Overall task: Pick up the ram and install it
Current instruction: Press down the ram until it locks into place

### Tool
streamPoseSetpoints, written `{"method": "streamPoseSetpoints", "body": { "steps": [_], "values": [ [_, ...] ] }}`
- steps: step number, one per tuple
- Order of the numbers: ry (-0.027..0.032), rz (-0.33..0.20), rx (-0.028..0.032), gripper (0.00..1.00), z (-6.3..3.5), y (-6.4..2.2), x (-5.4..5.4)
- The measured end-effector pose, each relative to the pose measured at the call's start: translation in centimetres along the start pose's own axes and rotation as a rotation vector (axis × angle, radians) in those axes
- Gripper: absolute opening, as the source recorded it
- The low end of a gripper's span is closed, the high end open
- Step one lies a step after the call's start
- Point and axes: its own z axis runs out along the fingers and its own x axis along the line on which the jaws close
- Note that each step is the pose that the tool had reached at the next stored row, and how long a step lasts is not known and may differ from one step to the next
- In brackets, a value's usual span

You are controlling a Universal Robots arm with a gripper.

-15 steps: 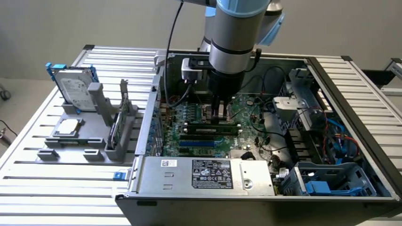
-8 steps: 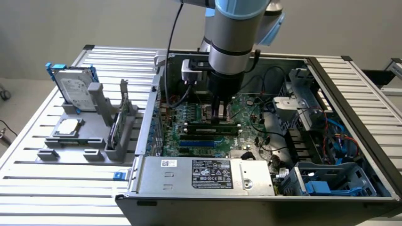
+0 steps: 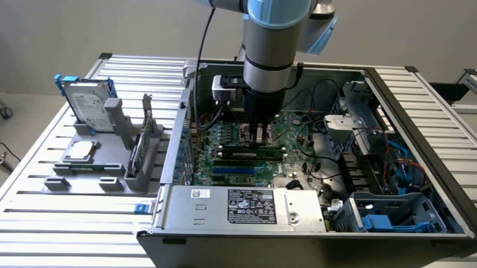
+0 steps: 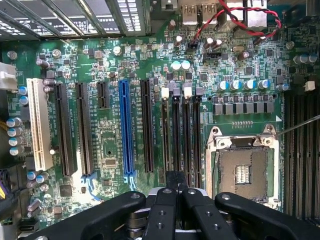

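Observation:
My gripper (image 3: 260, 135) hangs straight down inside the open computer case (image 3: 417, 111), over the motherboard's memory slots (image 4: 186, 135). Its black fingers (image 4: 165, 210) are pressed together, and nothing wide sits between them. The ram (image 3: 252, 151) is a long dark stick that stands edge-on in one of the slots, right under the fingertips. In the wrist view the ram (image 4: 176, 135) runs away from the gripper (image 4: 176, 182) as a thin dark line. Whether the tips touch it I cannot tell.
The empty processor socket (image 4: 245, 167) lies beside the slots, and a blue expansion slot (image 4: 125, 130) on the other side. Cables and drive cages (image 3: 372, 139) crowd the exterior view's right. A grey fixture (image 3: 82, 167) outside the case holds a hard drive (image 3: 89, 109) and a silver chip (image 3: 80, 149).

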Motion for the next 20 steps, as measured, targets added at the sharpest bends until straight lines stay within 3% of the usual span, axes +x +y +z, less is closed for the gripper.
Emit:
{"method": "streamPoseSetpoints", "body": {
  "steps": [7,14,20],
  "values": [
    [0.002,-0.006,0.0002,0.11,0.03,0.01,-0.13],
    [0.0143,-0.014,0.0004,0.11,0.07,0.01,-0.18],
    [0.0166,-0.018,0.0005,0.11,0.24,0.01,-0.19]
  ]
}}
